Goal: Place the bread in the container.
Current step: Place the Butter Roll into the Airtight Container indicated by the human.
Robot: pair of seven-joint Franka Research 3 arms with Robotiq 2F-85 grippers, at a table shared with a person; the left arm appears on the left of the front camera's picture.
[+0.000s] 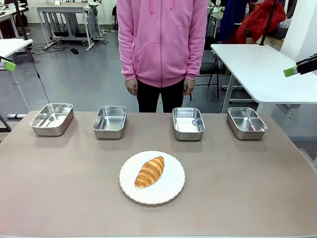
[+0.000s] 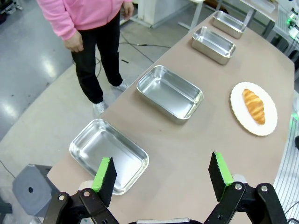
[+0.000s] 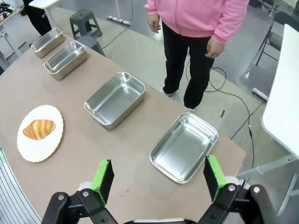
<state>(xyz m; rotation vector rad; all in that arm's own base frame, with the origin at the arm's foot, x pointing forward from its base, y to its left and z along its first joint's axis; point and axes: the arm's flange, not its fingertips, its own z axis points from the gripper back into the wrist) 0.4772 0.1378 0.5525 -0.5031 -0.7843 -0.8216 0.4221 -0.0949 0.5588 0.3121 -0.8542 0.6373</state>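
Note:
The bread [image 1: 149, 171], a golden-brown ridged croissant, lies on a round white plate [image 1: 168, 191] in the middle of the table. Behind it stand several alike shiny steel containers in a row, all empty; which one is meant I cannot tell. The second from the left [image 1: 110, 122] and the third [image 1: 188, 123] are closest to the bread. My left gripper [image 2: 161, 175] hangs open high above the table's left end, over the outermost pan [image 2: 108, 154]. My right gripper [image 3: 158, 178] is open above the right end, near its outermost pan [image 3: 183, 146]. Bread [image 2: 254, 106] [image 3: 39, 129] lies far from both.
A person in a pink hoodie [image 1: 162, 39] stands at the far side of the table, hands hanging down. A white table [image 1: 257, 69] stands off to the right behind. The brown tabletop [image 1: 247, 188] has free room around the plate.

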